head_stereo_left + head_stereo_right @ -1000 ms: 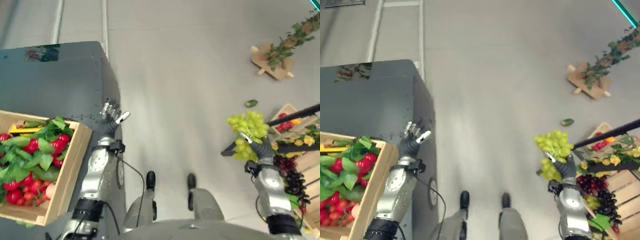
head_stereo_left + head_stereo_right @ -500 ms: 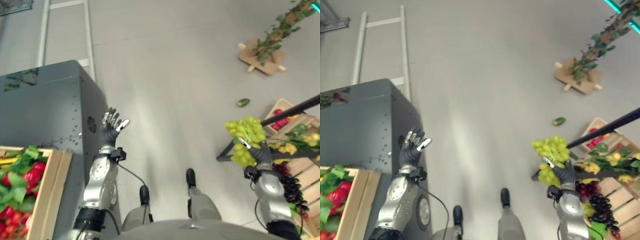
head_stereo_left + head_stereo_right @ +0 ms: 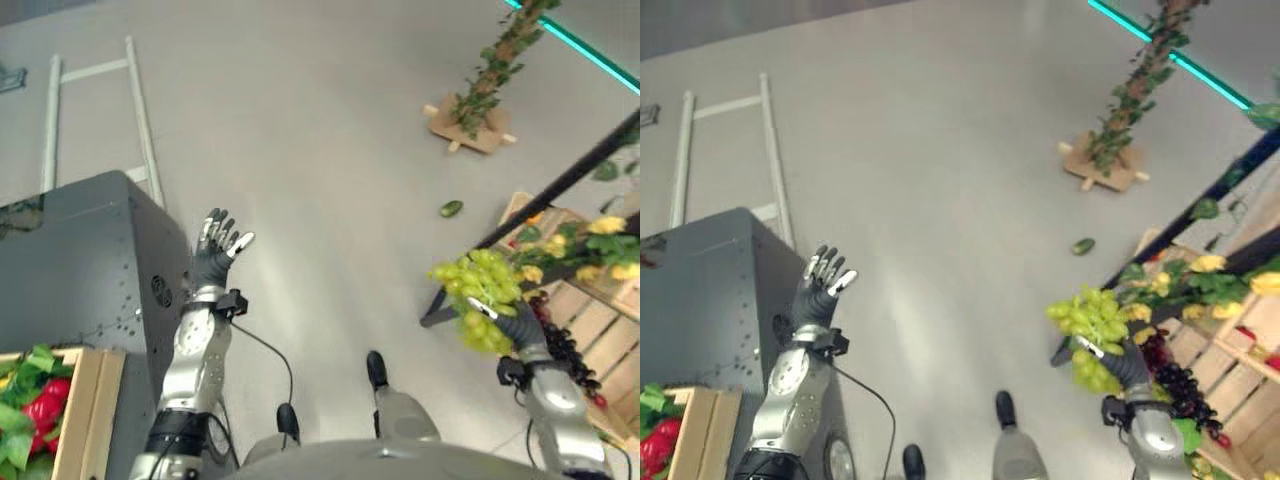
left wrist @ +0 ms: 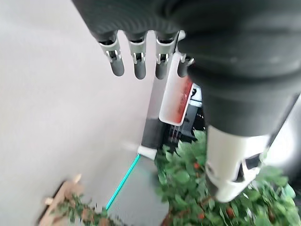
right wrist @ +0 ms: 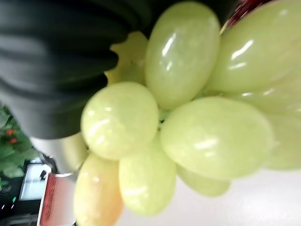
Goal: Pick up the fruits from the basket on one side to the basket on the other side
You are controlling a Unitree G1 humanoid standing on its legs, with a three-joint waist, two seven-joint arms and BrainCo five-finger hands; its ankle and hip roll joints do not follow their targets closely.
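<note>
My right hand [image 3: 521,328] is shut on a bunch of green grapes [image 3: 476,283], held up above the floor at the right; the grapes [image 5: 188,113] crowd the right wrist view. My left hand [image 3: 218,248] is raised at the left with straight, spread fingers [image 4: 136,59] and holds nothing. A wooden crate [image 3: 88,420] with red fruits and green leaves [image 3: 25,415] sits on a dark grey cabinet [image 3: 70,270] at the lower left. At the right, wooden crates [image 3: 590,320] hold dark grapes [image 3: 565,345], yellow flowers [image 3: 555,243] and leaves.
A small green fruit [image 3: 451,208] lies on the grey floor. A leafy pole on a wooden base [image 3: 470,125] stands at the back right. A white ladder-like frame [image 3: 95,120] lies at the back left. A dark rail [image 3: 560,185] slants over the right crates.
The whole picture has shifted: the camera moved, so the cabinet and crate slid toward the lower left. My right hand still holds the grapes; my left hand stays raised.
</note>
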